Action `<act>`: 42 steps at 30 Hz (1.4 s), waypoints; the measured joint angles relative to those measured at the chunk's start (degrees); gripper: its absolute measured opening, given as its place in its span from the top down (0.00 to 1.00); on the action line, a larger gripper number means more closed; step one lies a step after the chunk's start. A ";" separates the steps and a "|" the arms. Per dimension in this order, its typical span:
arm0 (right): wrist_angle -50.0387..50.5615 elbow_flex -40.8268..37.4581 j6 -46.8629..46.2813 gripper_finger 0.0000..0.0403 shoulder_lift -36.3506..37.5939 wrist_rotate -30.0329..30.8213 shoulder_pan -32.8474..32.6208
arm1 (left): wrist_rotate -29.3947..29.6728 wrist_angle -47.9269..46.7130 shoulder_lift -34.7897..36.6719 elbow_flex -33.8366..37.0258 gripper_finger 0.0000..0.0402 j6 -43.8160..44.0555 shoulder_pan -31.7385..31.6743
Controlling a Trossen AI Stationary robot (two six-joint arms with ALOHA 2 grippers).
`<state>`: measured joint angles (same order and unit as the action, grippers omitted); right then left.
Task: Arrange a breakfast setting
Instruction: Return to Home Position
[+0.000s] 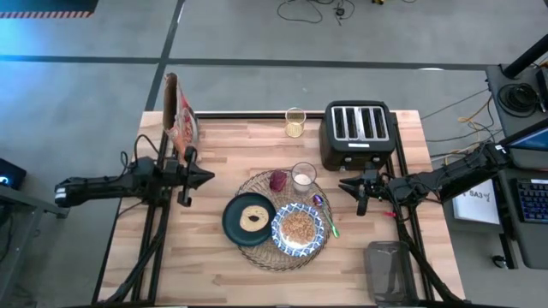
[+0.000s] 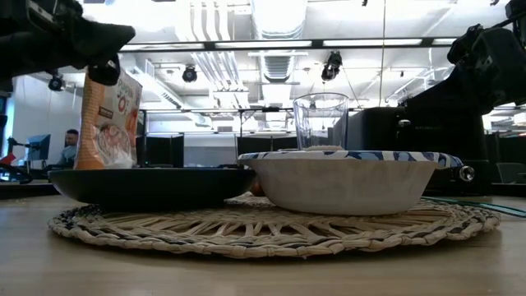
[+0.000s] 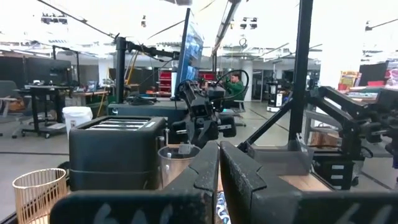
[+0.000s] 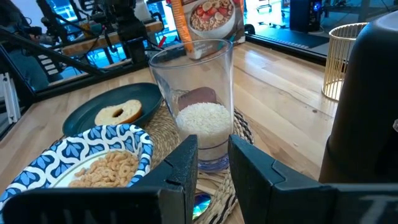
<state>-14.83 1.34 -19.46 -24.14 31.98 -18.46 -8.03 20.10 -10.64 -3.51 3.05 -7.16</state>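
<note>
— On the bench (image 1: 214, 265)?

— Round woven placemat (image 1: 257, 184) near the middle, with the whole breakfast setting gathered on it. Dark teal plate (image 1: 233, 221) on its left-arm half, carrying a ring of bread. Blue-and-white bowl (image 1: 278, 231) of cereal rings just beside the plate, on the near right-arm part. Small clear glass (image 1: 303, 177) upright on the far part, white grains in the bottom. Dark red fruit (image 1: 278, 180) just beside the glass. Green-handled spoon (image 1: 326, 216) lying along the rim on the right-arm side, just beside the bowl.

— Around the placemat?

— Black toaster (image 1: 358, 135) close beyond the far right-arm rim. Gold wire cup (image 1: 295, 122) farther beyond the far rim, at the bench's back edge. Cereal bag (image 1: 178, 109) upright and well apart, beyond the far left-arm side. Grey container (image 1: 390, 269) off the near right-arm side.

— Grippers?

— Left gripper (image 1: 205, 178) raised off the left-arm rim, pointing toward the placemat, fingers pressed together, empty. Right gripper (image 1: 345, 185) off the right-arm rim, between toaster and spoon, fingers a narrow gap apart, nothing held.

— Open room?

— Wide bare wood on the left-arm side of the placemat. Narrower strip between its near rim and the bench's front edge. Tight on the far right-arm side, toaster and right gripper crowding the rim.
</note>
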 joint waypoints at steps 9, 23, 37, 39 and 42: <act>0.00 0.00 0.00 0.80 0.00 0.01 0.00 | 0.00 -5.47 9.07 2.91 1.00 0.40 0.00; -0.01 0.00 0.00 0.80 0.00 -0.02 0.00 | 0.01 -4.12 6.97 2.89 1.00 2.41 -0.02; -0.01 0.00 0.00 0.80 0.00 -0.02 0.00 | 0.04 -2.77 10.63 2.96 1.00 9.59 -0.35; -0.02 0.00 0.00 0.80 0.00 -0.01 0.02 | 0.04 -3.64 10.40 2.96 1.00 9.67 -0.35; -0.02 0.00 0.00 0.80 0.00 0.00 0.01 | 0.04 -3.61 10.37 2.96 1.00 9.70 -0.35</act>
<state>-14.85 1.34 -19.46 -24.14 31.98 -18.45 -7.99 16.49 -0.27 -0.56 12.74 -7.51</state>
